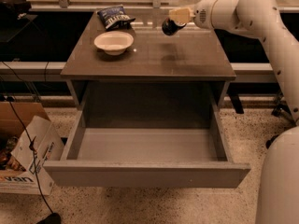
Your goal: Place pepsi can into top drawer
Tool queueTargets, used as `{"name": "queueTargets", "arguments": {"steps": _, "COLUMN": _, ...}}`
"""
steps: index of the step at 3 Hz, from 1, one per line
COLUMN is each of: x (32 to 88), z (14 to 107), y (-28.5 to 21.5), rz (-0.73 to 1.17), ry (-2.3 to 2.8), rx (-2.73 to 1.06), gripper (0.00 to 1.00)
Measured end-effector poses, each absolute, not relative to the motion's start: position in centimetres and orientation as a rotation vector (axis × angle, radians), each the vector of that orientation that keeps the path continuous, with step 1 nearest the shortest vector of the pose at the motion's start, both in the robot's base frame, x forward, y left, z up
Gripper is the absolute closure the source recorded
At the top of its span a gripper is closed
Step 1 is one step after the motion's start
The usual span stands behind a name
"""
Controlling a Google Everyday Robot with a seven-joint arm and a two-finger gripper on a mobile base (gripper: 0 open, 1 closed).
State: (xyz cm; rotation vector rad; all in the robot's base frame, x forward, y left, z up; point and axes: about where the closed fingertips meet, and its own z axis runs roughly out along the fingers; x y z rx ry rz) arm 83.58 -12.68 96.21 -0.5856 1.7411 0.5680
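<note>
Arm (254, 13) outstretched, end effector (174, 20) holding pepsi can (168, 27) above cabinet top (187, 57).

arm (264, 17): white, comes in from the right, forearm stretched leftward
gripper (176, 18): at the arm's left end, held high, fingers clamped on the pepsi can (169, 28)
</note>
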Motion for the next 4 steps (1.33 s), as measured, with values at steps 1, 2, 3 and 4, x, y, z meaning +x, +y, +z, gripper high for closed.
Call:
{"name": "queueTargets", "arguments": {"steps": 1, "x": 82.1, "z": 97.1, "y": -12.4, "rz": 0.578, "ry": 1.734, "rx": -0.621, "gripper": 1.0}}
{"name": "queueTargets", "arguments": {"steps": 2, "x": 81.0, "z": 95.8, "y": -11.5, "rz": 0.609, "ry": 1.774, "rx": -0.648, "gripper": 1.0}}
{"name": "queueTargets", "arguments": {"steps": 3, "x": 80.0, "z": 95.0, "y": -10.7, "rz": 0.653, "ry": 1.795, "rx": -0.671, "gripper": 1.0}}
{"name": "queueTargets", "arguments": {"steps": 4, "x": 77.5, "z": 96.1, "y": -10.7, "rz": 0.664, "ry": 1.786, "rx": -0.665, "gripper": 1.0}}
